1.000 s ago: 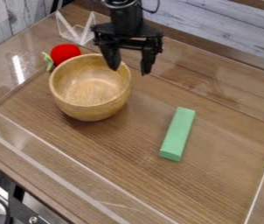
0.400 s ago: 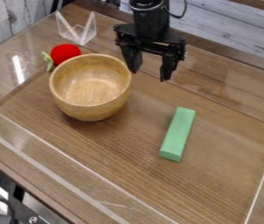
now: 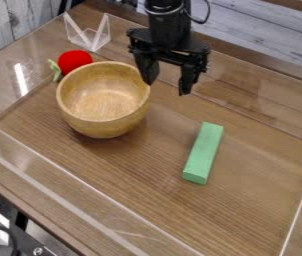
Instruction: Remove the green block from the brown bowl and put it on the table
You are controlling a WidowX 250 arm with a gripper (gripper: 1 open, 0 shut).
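Note:
The green block [image 3: 205, 152] lies flat on the table [image 3: 140, 170], to the right of the brown bowl [image 3: 103, 98] and apart from it. The bowl stands upright and its inside shows only bare wood. My gripper [image 3: 167, 75] hangs above the table just behind and to the right of the bowl's rim, pointing down. Its black fingers [image 3: 186, 78] stand open with nothing between them. The block is well in front of the gripper.
A red round object [image 3: 74, 62] with a green tip rests behind the bowl at the left. Clear acrylic walls [image 3: 34, 160] border the tabletop on all sides. A clear folded piece [image 3: 87, 32] stands at the back.
The gripper has shifted to the right, from over the bowl's back rim to beside it. The block and bowl have not moved.

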